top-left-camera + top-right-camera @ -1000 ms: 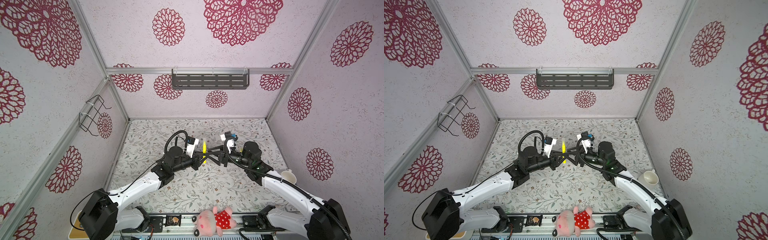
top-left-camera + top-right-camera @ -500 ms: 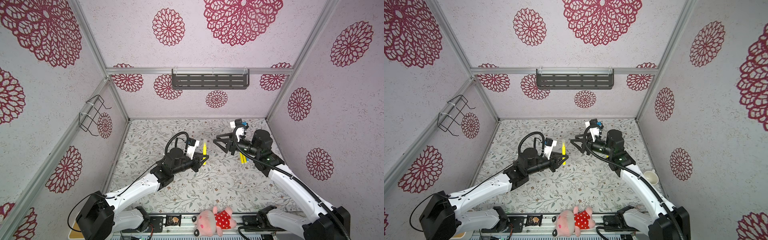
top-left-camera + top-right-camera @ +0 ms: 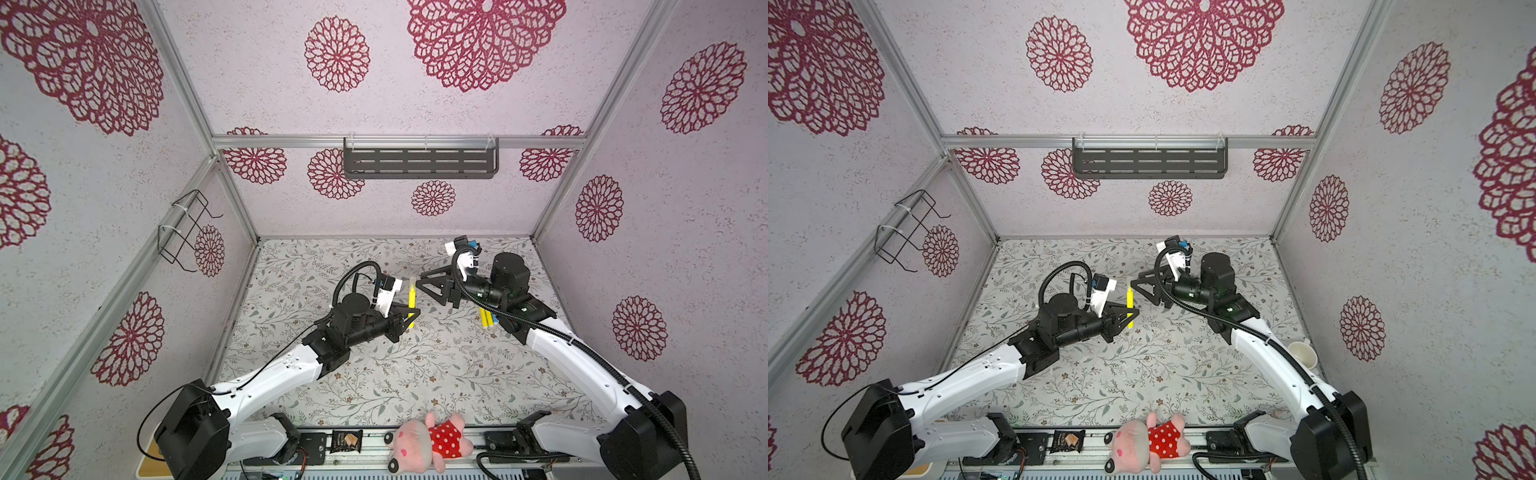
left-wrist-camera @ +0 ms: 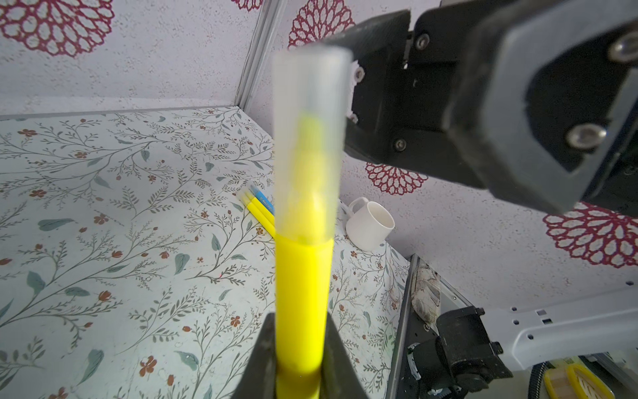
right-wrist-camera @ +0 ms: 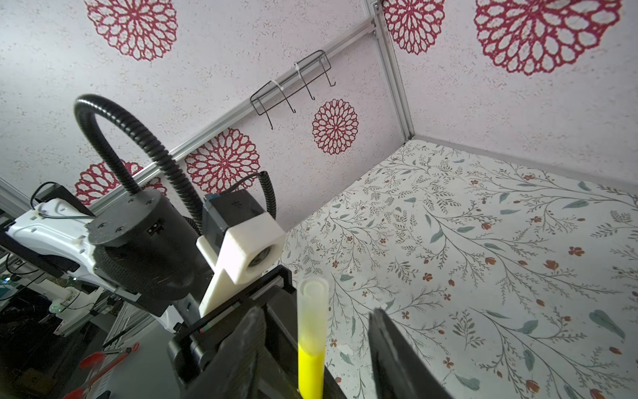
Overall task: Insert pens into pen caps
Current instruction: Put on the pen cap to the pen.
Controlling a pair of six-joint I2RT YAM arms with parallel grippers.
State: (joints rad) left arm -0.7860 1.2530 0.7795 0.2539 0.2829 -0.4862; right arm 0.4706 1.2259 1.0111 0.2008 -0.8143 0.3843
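Left pincer [image 3: 409, 314] clamped shut on upright yellow pen [image 3: 412, 296]; pen cap [image 4: 310, 121] sat over its tip, judged done. Right pincer [image 3: 1136, 287] stood open, empty, just beside cap. Three pens [image 3: 485, 319] lay on tabletop [image 3: 374, 374]; capping unclear.

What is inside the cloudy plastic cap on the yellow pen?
Inside the frosted translucent plastic cap shows the tapered tip of the bright yellow pen, a yellow blur through the plastic. Its very end is too blurred to make out.
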